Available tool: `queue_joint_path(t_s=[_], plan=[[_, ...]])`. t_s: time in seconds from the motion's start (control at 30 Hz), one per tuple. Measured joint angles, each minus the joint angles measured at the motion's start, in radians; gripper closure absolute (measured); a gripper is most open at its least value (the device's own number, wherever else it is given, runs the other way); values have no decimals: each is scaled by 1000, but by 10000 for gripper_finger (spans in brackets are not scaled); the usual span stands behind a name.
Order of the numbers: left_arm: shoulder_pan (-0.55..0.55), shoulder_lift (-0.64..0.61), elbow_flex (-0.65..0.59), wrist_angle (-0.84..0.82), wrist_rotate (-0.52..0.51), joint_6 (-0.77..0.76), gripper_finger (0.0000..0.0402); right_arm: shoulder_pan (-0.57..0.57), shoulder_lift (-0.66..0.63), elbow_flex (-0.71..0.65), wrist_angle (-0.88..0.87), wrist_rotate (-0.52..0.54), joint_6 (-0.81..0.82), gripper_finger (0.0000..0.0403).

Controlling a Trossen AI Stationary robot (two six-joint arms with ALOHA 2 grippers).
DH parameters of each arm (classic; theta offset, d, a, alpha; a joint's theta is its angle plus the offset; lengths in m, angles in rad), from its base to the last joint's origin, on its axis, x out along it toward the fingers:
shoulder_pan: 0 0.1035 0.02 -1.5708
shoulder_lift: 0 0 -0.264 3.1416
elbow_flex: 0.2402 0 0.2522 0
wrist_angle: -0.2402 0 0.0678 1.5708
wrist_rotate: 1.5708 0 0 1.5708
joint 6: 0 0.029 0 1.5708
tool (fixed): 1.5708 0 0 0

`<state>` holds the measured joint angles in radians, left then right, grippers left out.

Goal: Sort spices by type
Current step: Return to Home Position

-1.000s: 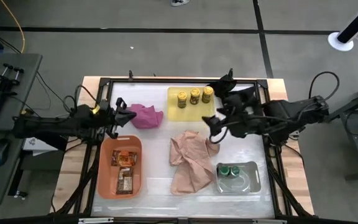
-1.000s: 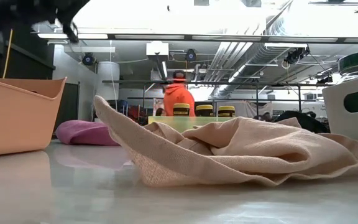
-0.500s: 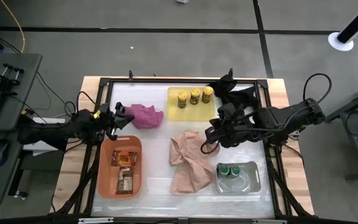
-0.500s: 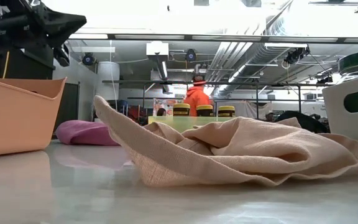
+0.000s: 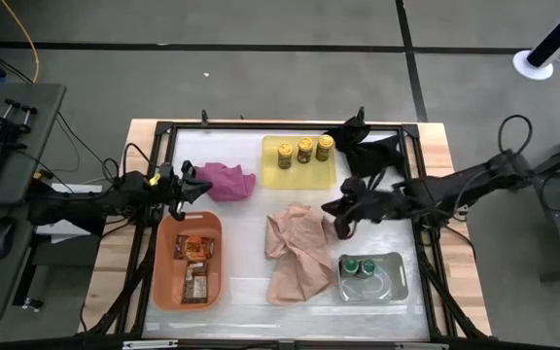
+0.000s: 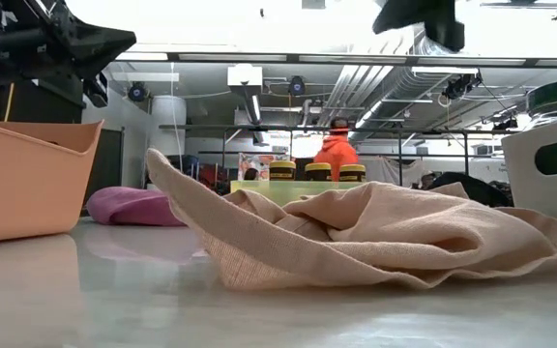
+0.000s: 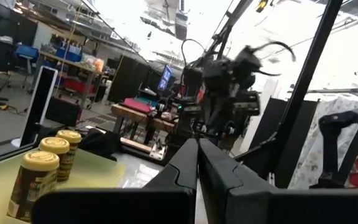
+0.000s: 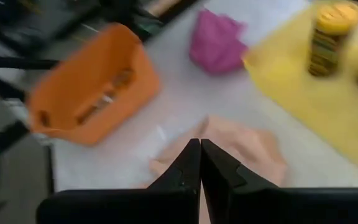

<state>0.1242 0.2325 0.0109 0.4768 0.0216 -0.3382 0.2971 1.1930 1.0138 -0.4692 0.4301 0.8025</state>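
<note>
Three yellow-lidded jars (image 5: 304, 150) stand in the yellow tray (image 5: 272, 171) at the far middle. Two green-lidded jars (image 5: 360, 265) sit in the clear tray (image 5: 393, 282) at the near right. Brown-orange packets (image 5: 193, 264) lie in the orange tray (image 5: 163, 282) at the near left. My right gripper (image 5: 331, 210) hangs shut and empty above the right edge of the tan cloth (image 5: 297, 251); in its wrist view it (image 8: 199, 148) points down at that cloth (image 8: 247, 149). My left gripper (image 5: 202, 183) is shut and empty beside the pink cloth (image 5: 226, 181), above the orange tray's far end.
A black cloth (image 5: 369, 150) lies at the far right, just beyond my right arm. The crumpled tan cloth fills the table's middle between the orange and clear trays. A person in orange (image 6: 337, 155) stands in the room beyond the table.
My right gripper has shut on nothing, and its arm has come down toward the table, the gripper staying over the tan cloth's right edge. My left arm has come down a little. The jars, packets and cloths have kept still.
</note>
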Motion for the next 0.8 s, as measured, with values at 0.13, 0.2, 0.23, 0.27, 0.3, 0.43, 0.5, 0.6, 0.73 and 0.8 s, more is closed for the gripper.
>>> queue_joint_path(t_s=[0.13, 0.2, 0.23, 0.27, 0.3, 0.43, 0.5, 0.6, 0.73, 0.8], plan=[[0, 0, 0, -12, 0, 0, 401, -91, -174, -266, 318, -114, -154, 402], [0, 0, 0, -9, 0, 0, 401, -136, -258, -392, 456, -128, -229, 402], [0, 0, 0, -10, 0, 0, 401, -157, -295, -451, 534, -132, -269, 402], [0, 0, 0, -10, 0, 0, 401, -180, -329, -509, 612, -135, -303, 402], [0, 0, 0, -10, 0, 0, 401, -203, -360, -565, 690, -144, -332, 402], [0, 0, 0, -10, 0, 0, 401, -288, -436, -731, 912, -218, -390, 402], [0, 0, 0, -10, 0, 0, 401, -325, -454, -785, 982, -263, -399, 402], [-1, 0, 0, -10, 0, 0, 401, -372, -463, -831, 1019, -340, -387, 402], [-1, 0, 0, -10, 0, 0, 401, -404, -463, -860, 1022, -390, -444, 403], [-1, 0, 0, -10, 0, 0, 401, -418, -463, -874, 1018, -390, -506, 403]])
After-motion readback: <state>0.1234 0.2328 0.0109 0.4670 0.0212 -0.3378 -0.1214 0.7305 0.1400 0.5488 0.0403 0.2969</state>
